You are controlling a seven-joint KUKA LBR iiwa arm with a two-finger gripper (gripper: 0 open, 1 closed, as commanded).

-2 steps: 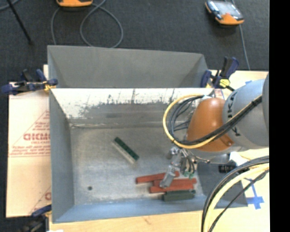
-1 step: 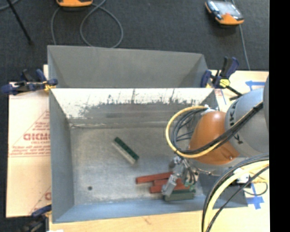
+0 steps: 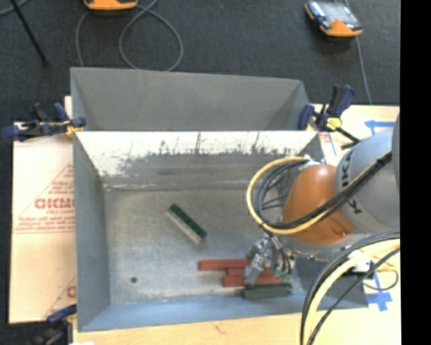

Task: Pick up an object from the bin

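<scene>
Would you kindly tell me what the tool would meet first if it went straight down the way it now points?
Most likely the red bars directly beneath the tool, near the front wall of the bin; the dark green bar lies just beside. Depth is unclear.

Green bar (image 3: 186, 223) lying slantwise mid-floor — outside, orange-and-black device (image 3: 335, 17), looped grey cable (image 3: 180, 46) on dark ground

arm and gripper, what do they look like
The arm has a rounded silver-grey body with part of some dark lettering on it. Its wrist carries a smooth orange cover. Pale yellow and black cables loop around the cover. The gripper is small, grey and metallic.
</scene>
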